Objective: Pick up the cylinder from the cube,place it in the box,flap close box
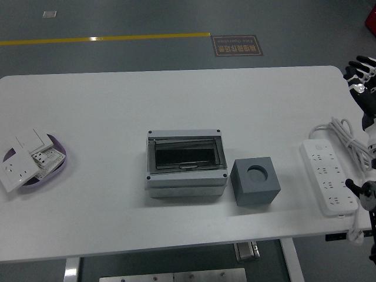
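A grey cube [255,182] stands on the white table [176,100], right of centre, with a round recess [257,172] in its top. No cylinder stands out of it. Just left of it is a grey box [185,163] with a dark see-through flap lying flat over its opening. I cannot see a cylinder through the flap. My right hand [359,71] is at the picture's right edge, far right of the cube, raised with fingers spread and holding nothing. My left hand is out of view.
A white power strip [329,176] with its coiled cable [351,136] lies at the table's right side, under my right arm. A purple bowl [59,167] with white switches and sockets [23,158] sits at the left edge.
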Motion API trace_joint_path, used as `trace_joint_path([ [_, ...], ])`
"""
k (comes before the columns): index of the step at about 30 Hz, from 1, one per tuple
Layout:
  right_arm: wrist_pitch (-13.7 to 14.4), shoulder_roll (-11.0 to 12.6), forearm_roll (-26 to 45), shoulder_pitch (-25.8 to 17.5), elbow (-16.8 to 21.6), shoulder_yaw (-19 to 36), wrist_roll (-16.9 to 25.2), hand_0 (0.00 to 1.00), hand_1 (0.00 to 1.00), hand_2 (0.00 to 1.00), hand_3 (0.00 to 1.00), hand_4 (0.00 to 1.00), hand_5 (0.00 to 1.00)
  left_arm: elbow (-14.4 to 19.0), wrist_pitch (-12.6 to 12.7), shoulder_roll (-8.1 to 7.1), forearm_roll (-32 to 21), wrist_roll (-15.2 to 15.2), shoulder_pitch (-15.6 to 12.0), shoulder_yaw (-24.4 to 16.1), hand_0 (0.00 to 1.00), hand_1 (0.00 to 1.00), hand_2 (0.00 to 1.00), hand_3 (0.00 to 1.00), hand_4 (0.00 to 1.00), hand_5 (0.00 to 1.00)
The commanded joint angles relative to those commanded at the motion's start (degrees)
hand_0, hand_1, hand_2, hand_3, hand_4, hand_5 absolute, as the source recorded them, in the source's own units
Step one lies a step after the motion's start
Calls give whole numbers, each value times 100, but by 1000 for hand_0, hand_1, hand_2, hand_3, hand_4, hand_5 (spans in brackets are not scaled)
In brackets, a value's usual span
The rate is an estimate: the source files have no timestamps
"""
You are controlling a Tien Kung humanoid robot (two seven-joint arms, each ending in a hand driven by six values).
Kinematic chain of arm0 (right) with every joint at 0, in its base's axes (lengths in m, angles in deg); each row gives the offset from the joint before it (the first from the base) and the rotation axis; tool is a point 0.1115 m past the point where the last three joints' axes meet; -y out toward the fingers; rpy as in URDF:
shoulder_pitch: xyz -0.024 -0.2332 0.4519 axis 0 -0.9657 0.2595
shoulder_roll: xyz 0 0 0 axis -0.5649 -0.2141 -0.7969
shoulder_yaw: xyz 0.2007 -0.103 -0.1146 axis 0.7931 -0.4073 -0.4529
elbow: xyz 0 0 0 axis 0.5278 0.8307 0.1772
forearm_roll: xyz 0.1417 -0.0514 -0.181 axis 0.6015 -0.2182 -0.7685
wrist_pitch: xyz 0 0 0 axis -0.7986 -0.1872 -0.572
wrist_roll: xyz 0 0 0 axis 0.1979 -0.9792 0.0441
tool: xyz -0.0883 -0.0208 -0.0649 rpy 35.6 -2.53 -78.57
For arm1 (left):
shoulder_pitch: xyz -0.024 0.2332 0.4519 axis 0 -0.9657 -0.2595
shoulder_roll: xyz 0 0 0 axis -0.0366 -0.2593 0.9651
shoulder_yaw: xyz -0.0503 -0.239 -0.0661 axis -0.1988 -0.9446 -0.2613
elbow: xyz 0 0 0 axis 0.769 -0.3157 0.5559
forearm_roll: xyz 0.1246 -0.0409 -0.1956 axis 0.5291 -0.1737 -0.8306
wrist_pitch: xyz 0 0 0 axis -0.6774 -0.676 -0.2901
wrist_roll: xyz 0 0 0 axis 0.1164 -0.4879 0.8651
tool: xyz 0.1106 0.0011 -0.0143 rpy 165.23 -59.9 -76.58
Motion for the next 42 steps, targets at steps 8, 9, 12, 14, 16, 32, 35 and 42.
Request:
trace_joint_path([
  [8,-57,87,68,387,-157,-836,-31,631,603,607,596,718,179,0,-12,-2,17,-20,44,21,628,653,582,661,714,376],
  [9,-63,108,77,425,-174,-955,-39,631,603,607,596,718,179,0,-13,3,11,-16,39,29,628,653,582,661,714,376],
  [12,-65,175,108,511,-228,-1267,-61,658,617,617,597,715,192,0,-9,7,9,12,26,34,628,654,582,661,714,374],
  [14,-42,214,151,542,-265,-1419,-65,658,617,617,597,715,192,0,-18,-5,60,42,25,41,628,654,582,661,714,374],
  [16,-28,243,181,553,-292,-1542,-80,669,618,613,590,711,193,0,-20,-19,83,61,29,46,629,653,582,661,713,373],
  [32,-36,172,-36,432,-189,-1412,-166,662,613,599,591,704,194,0,-24,-38,187,131,38,0,629,655,582,661,713,371],
  [35,-32,127,-93,361,-136,-1264,-174,671,610,597,589,698,195,0,-39,-39,242,157,54,6,629,655,582,661,712,371],
  [42,-22,4,-211,222,-11,-938,-168,670,608,595,591,689,193,0,-49,-15,229,193,44,24,629,656,582,660,716,377],
])
